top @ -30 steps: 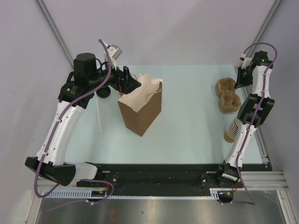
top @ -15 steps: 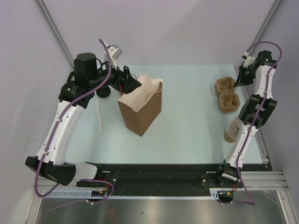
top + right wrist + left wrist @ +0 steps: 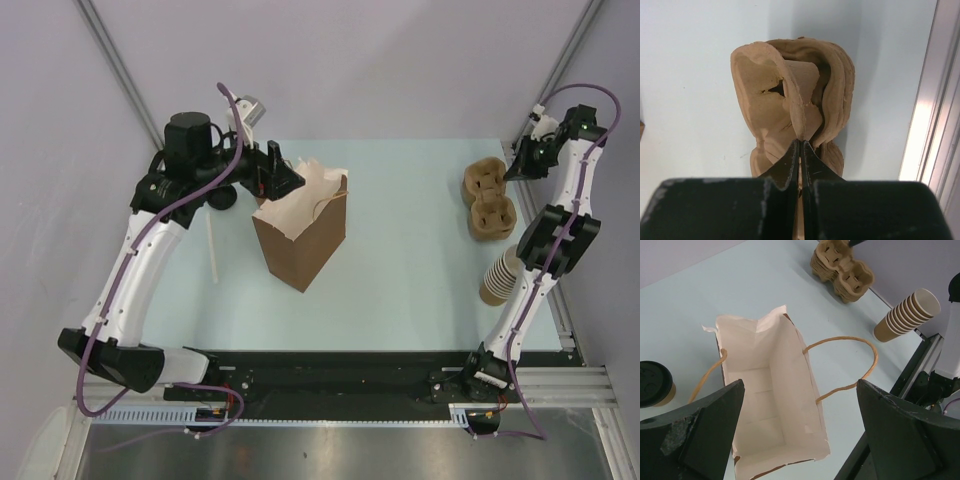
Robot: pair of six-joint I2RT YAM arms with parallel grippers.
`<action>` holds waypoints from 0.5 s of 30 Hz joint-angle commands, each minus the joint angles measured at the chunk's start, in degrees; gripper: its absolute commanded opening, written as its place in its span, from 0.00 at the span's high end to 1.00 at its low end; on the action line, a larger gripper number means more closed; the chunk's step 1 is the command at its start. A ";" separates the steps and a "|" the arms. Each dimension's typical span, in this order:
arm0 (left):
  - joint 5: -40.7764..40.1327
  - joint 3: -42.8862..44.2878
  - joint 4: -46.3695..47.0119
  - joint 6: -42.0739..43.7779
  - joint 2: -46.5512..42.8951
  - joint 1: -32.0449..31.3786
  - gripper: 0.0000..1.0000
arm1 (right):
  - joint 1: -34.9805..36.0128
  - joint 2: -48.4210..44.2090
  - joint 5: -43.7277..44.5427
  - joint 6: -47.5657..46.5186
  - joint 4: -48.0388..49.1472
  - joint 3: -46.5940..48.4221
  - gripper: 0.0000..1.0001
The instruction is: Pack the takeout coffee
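Note:
The takeout coffee [image 3: 653, 385], a small brown paper cup with a black lid, stands on the table left of the open brown paper bag [image 3: 771, 390]. In the top view the cup [image 3: 222, 199] is partly hidden under my left arm. My left gripper [image 3: 800, 395] is wide open and empty, hovering over the bag's mouth [image 3: 300, 235]; it shows in the top view [image 3: 283, 178] at the bag's back-left rim. My right gripper [image 3: 800, 145] is shut on the edge of the top pulp cup carrier [image 3: 790, 90], which tilts up from the stack [image 3: 487, 200] at the far right.
A tall stack of lidless paper cups [image 3: 497, 278] lies at the right edge, also in the left wrist view [image 3: 907, 315]. A white straw [image 3: 212, 250] lies left of the bag. A metal rail [image 3: 927, 115] runs along the table's right edge.
My right gripper has moved back and up at the far right, and the top carrier's edge has risen with it. My left gripper has barely shifted over the bag.

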 commanded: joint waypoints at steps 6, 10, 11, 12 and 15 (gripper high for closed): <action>1.75 0.77 1.63 -1.18 0.39 0.46 0.00 | -1.74 -5.57 -8.40 1.92 -1.05 1.61 1.00; 1.92 0.77 1.55 -1.18 0.57 0.38 0.01 | -1.83 -6.45 -9.99 2.71 -0.53 1.88 1.00; 2.01 0.77 1.63 -1.27 0.66 0.38 0.00 | -1.83 -6.54 -10.42 2.36 -0.35 1.88 1.00; 2.10 0.77 1.55 -1.27 0.66 0.38 0.01 | -1.74 -6.81 -10.34 2.53 -0.26 1.96 1.00; 1.92 0.86 1.63 -1.18 0.57 0.38 0.00 | -1.92 -7.33 -11.65 3.23 0.18 2.40 1.00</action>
